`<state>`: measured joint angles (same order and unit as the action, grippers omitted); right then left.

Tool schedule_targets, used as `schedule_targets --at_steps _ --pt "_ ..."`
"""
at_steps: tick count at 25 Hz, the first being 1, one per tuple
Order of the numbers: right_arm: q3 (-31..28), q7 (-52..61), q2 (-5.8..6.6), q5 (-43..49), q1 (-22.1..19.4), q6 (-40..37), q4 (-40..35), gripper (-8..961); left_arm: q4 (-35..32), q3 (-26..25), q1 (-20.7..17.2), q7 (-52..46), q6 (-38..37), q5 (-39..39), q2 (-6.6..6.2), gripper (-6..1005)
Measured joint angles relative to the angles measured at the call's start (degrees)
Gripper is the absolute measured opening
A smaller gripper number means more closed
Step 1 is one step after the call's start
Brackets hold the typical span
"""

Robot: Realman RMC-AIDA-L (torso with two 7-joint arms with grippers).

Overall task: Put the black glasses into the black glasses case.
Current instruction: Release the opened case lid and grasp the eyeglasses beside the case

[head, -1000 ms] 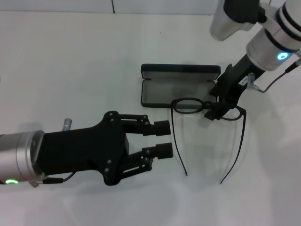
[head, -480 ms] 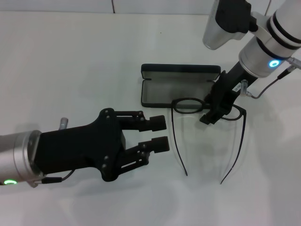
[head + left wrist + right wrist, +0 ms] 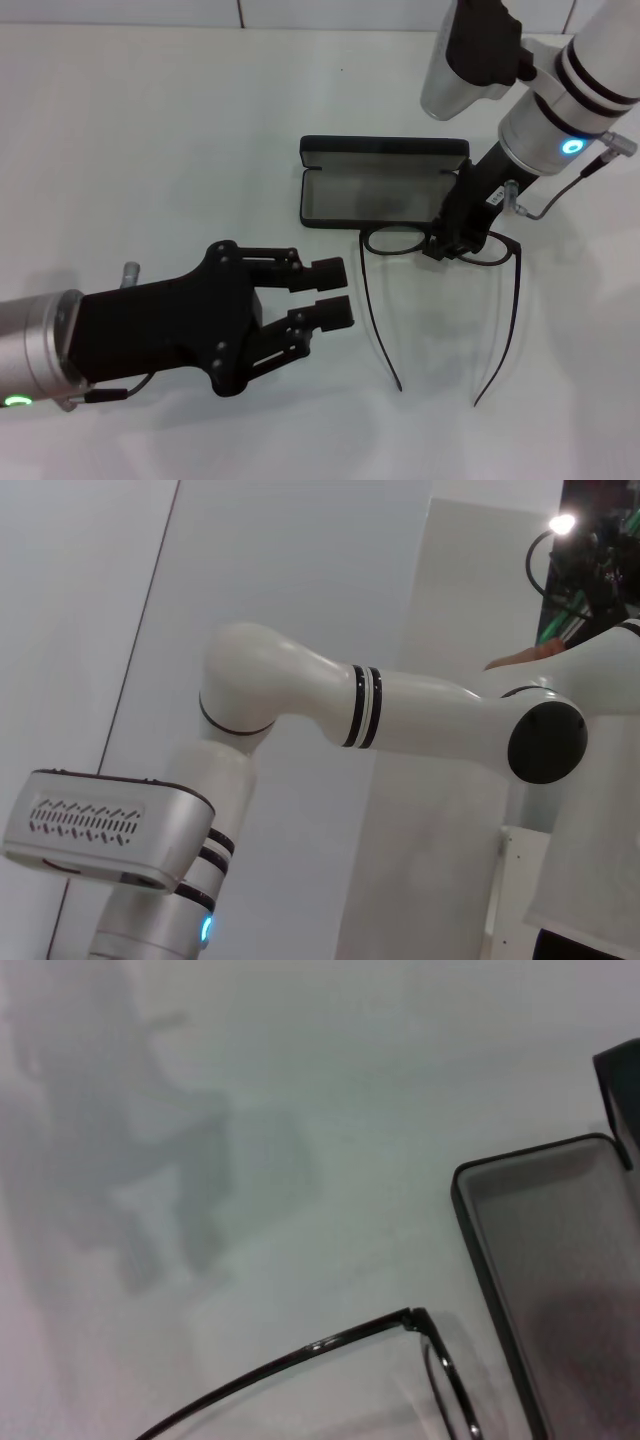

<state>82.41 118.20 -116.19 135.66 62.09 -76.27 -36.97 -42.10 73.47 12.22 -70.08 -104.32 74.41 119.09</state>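
The black glasses (image 3: 395,240) lie open on the white table, lenses just in front of the black glasses case (image 3: 370,190), temple arms pointing toward me. The case stands open and empty, grey lining up, lid at the far side. My right gripper (image 3: 447,243) is closing on the bridge of the glasses, between the two lenses. My left gripper (image 3: 335,292) is open and empty, a little left of the glasses' left temple arm. The right wrist view shows one temple arm and hinge corner of the glasses (image 3: 330,1345) beside the case's near corner (image 3: 540,1260).
The white table (image 3: 150,150) spreads out to the left and behind the case. The left wrist view shows my right arm (image 3: 420,715) against pale walls.
My right gripper has drawn the glasses a little toward me and away from the case. My left gripper has drifted slightly back and to the left, still open.
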Motion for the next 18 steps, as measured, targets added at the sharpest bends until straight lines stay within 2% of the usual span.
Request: schedule_targets --at_steps 3,9,18 --pt "0.1 0.4 0.0 -0.1 0.0 0.3 0.0 249 0.0 0.0 -0.5 0.2 0.0 -0.2 0.0 271" --pt "0.8 0.9 0.0 -0.5 0.0 1.0 0.0 227 0.0 -0.1 -1.0 0.2 0.0 -0.3 0.0 255" --pt "5.3 2.8 0.0 -1.8 -0.5 2.6 -0.2 199 0.0 -0.3 -1.4 0.2 0.0 -0.4 0.1 231"
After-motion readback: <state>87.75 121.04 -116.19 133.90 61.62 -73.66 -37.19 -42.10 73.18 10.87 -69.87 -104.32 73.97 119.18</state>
